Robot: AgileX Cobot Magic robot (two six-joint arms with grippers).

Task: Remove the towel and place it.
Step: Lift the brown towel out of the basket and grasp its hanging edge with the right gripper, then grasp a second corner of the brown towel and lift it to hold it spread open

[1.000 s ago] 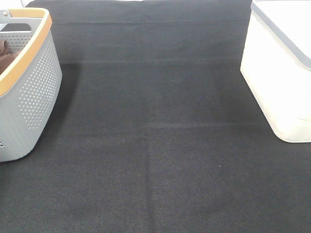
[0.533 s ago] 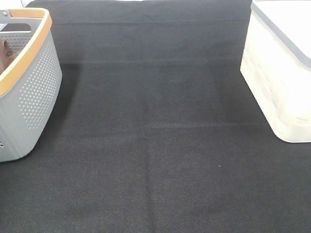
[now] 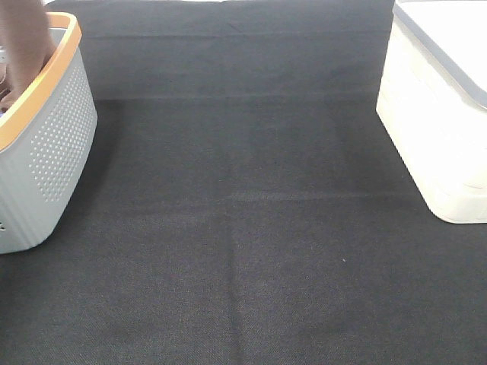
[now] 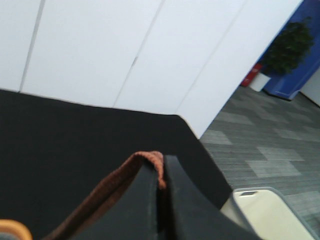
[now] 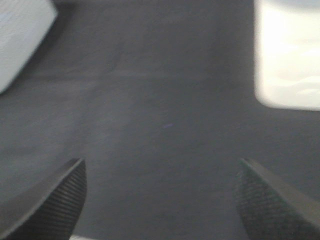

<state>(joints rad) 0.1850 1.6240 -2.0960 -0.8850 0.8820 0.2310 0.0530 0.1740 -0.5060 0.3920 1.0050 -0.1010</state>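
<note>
Black-fingered left claw: clamps shut on the stitched edge of the towel. Pinches a small fold of the reddish-brown cloth that pokes out just above the meeting tips, with the rest trailing away down one side. Holds it above the black surface, with the orange rim of the basket just showing in one corner and the cream-white bin low on the other side. Beyond the far edge of the surface: white wall panels, grey carpet tiles, a potted plant against a blue wall.

Right claw: stands wide open, ribbed fingers far apart, only black cloth seen between them. Looks down on the surface with the grey basket at one far corner and the bin at the other, all blurred.

From the high camera: shows the towel as a blurred reddish-brown column standing up out of the basket, cut off by the top of the frame. Basket with a grey perforated wall and orange rim, on the surface at far left. Bin with a grey rim at far right, well apart from the basket, with a wide stretch of black cloth between.
</note>
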